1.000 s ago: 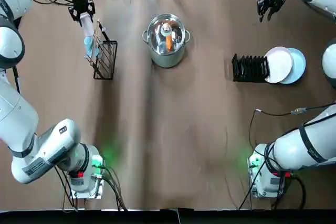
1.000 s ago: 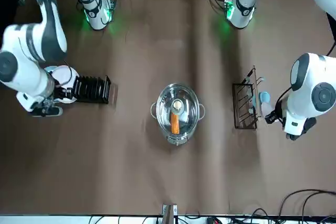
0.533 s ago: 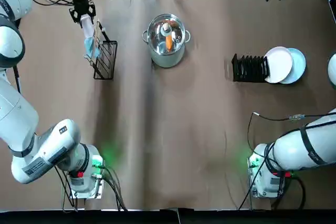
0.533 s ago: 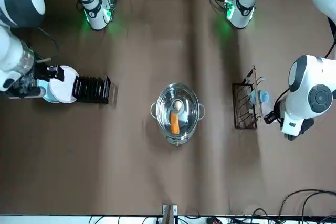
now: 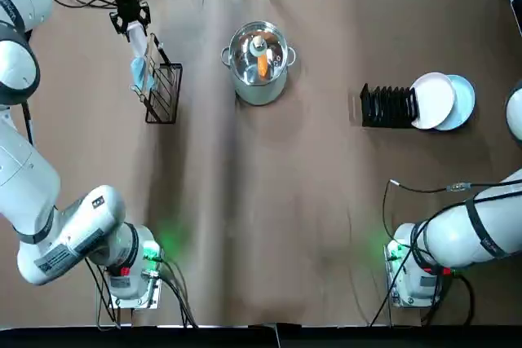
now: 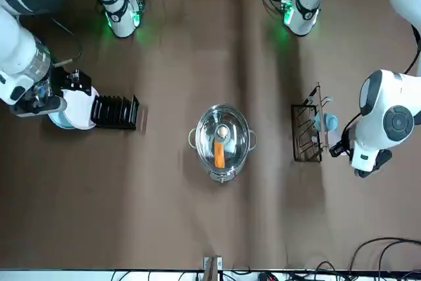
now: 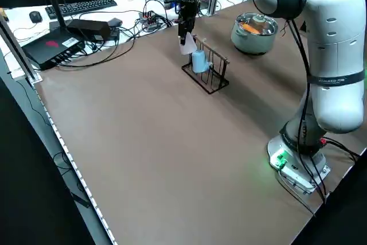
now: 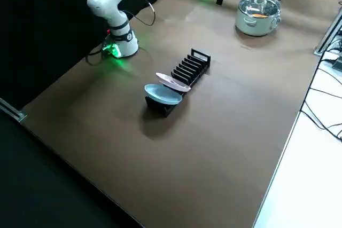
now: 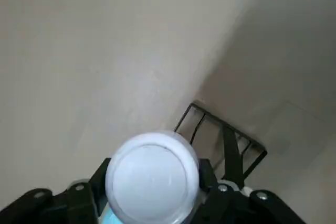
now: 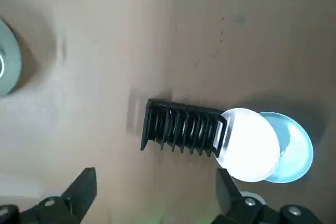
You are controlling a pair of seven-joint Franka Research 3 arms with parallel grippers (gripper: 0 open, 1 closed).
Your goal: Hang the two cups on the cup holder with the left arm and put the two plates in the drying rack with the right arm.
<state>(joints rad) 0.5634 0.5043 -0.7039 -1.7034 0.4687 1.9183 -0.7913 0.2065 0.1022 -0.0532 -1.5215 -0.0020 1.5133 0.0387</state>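
Your left gripper [image 5: 130,20] clasps the whitish-translucent plastic cup [image 5: 136,42] at the black wire cup holder [image 5: 163,91], where the light blue cup [image 7: 198,61] hangs. Both round plates [image 5: 440,101] lean at the black slotted drying rack's [image 5: 389,106] end; your right gripper [image 10: 152,203] hovers spread, empty.

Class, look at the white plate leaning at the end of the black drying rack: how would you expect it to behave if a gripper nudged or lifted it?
The white plate looks thin and rigid, so probably light and stiff. It leans tilted on the drying rack, overlapping the blue plate, so a push might slide it off or shift both. Its smooth, glossy surface may be slippery for two fingers.

Brown table [image 5: 326,201], cluttered white desk [image 7: 86,4] beyond
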